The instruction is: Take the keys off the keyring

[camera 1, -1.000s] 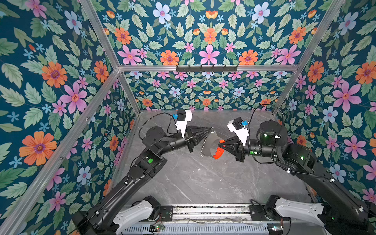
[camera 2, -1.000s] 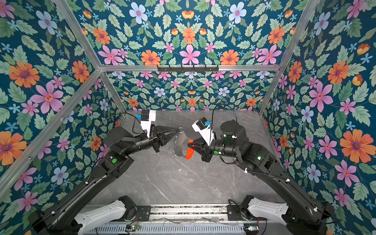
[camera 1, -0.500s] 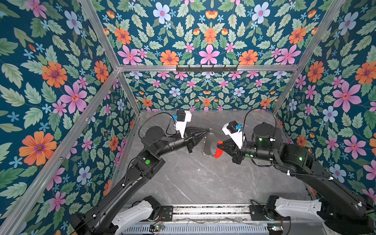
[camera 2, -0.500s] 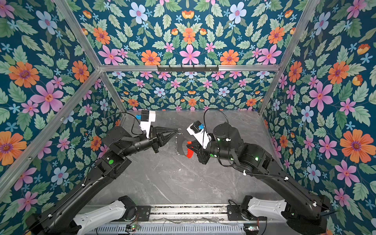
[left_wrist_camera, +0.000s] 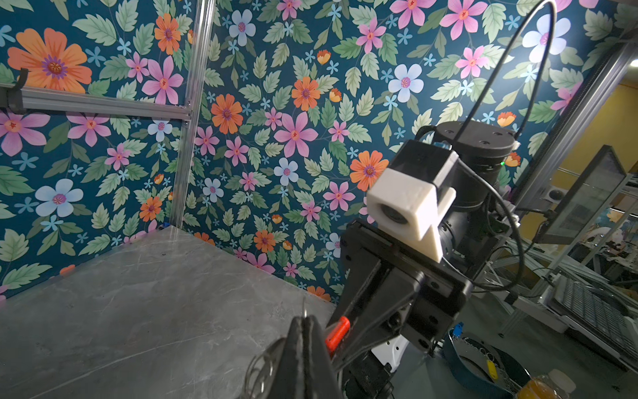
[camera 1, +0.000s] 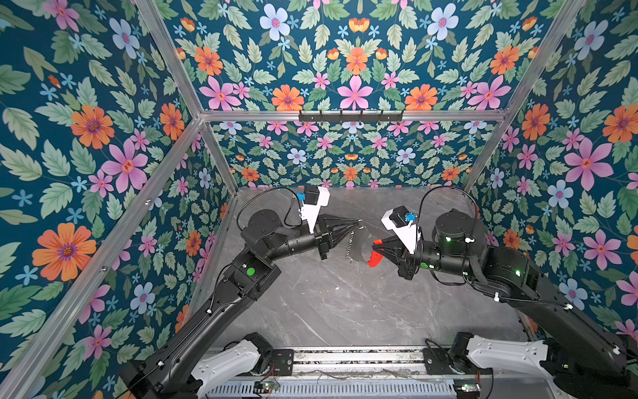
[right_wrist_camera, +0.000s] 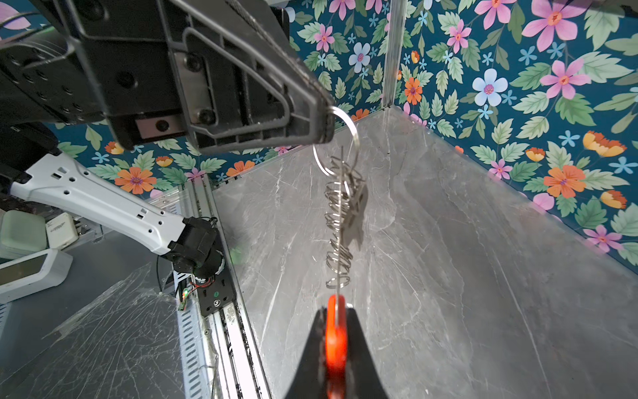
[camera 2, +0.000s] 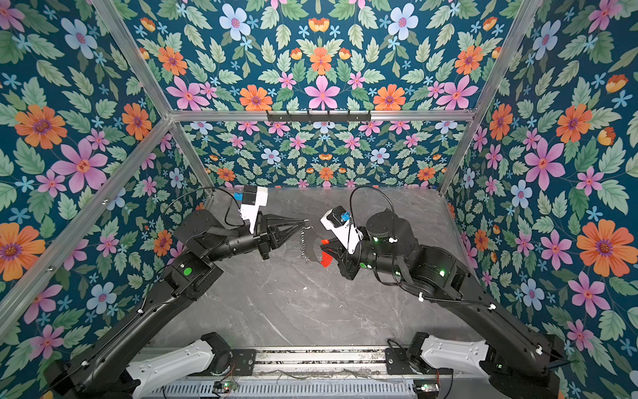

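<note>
Left gripper (right_wrist_camera: 324,126): jaws clenched on a large ring (right_wrist_camera: 348,138) of silver wire at the upper end of the keyring (camera 1: 360,243); in the left wrist view its two fingers (left_wrist_camera: 303,340) lie pressed together with no gap. Right gripper (right_wrist_camera: 335,323): jaws clenched on the red strip (right_wrist_camera: 334,336) along the keyring's inner curve, one finger on each face. In both top views the two grippers meet tip to tip from opposite sides, the left gripper (camera 2: 305,221) slightly higher than the right gripper (camera 2: 322,247), with the grey crescent plate held on edge between them. The keyring hangs clear of the table (camera 1: 328,304), near the middle of the cell and toward the back wall (camera 1: 345,162). Seen edge-on from the right wrist, the plate is a thin line with its fringe of small silver loops (right_wrist_camera: 336,224) stacked down one side. The key (right_wrist_camera: 358,210) hangs just below the large ring, lying against the loops; whether it is threaded on the large ring or on a loop cannot be determined. The table is grey marbled stone, walled on three sides by floral panels, with a metal rail (camera 1: 345,357) along the front edge carrying both arm bases.
</note>
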{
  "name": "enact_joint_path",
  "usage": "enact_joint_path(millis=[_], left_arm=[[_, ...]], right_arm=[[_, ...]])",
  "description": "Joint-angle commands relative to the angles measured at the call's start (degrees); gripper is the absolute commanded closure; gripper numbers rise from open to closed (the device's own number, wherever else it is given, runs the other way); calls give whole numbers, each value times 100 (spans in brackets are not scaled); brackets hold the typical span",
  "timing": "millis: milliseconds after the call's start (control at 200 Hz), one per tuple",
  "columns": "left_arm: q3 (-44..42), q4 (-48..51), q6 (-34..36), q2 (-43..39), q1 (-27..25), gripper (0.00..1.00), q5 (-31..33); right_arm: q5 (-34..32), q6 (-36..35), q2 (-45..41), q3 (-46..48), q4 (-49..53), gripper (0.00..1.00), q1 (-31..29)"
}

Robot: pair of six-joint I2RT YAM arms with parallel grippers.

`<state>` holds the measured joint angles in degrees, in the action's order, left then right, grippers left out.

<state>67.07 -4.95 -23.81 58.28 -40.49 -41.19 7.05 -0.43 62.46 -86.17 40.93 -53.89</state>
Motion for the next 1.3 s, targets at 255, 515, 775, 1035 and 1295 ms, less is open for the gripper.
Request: enact_joint_path(millis=[255, 515, 775, 1035, 1295], left_arm=[[828, 1476, 105, 252, 6, 100, -438], [1344, 2150, 159, 555, 6, 100, -691], [1201, 1939, 179, 562, 6, 100, -953], [1104, 1775, 374, 608, 6, 100, -1307], [721, 1339, 688, 448, 6, 100, -1605]], right_arm=[[-285, -312, -49, 37, -59, 100, -15], [-300, -335, -123, 185, -149, 100, -13], [166, -257, -233, 407, -379, 92, -13], [437, -173, -566, 841, -747, 65, -13], [279, 2, -1139, 1402, -1460, 63, 3]])
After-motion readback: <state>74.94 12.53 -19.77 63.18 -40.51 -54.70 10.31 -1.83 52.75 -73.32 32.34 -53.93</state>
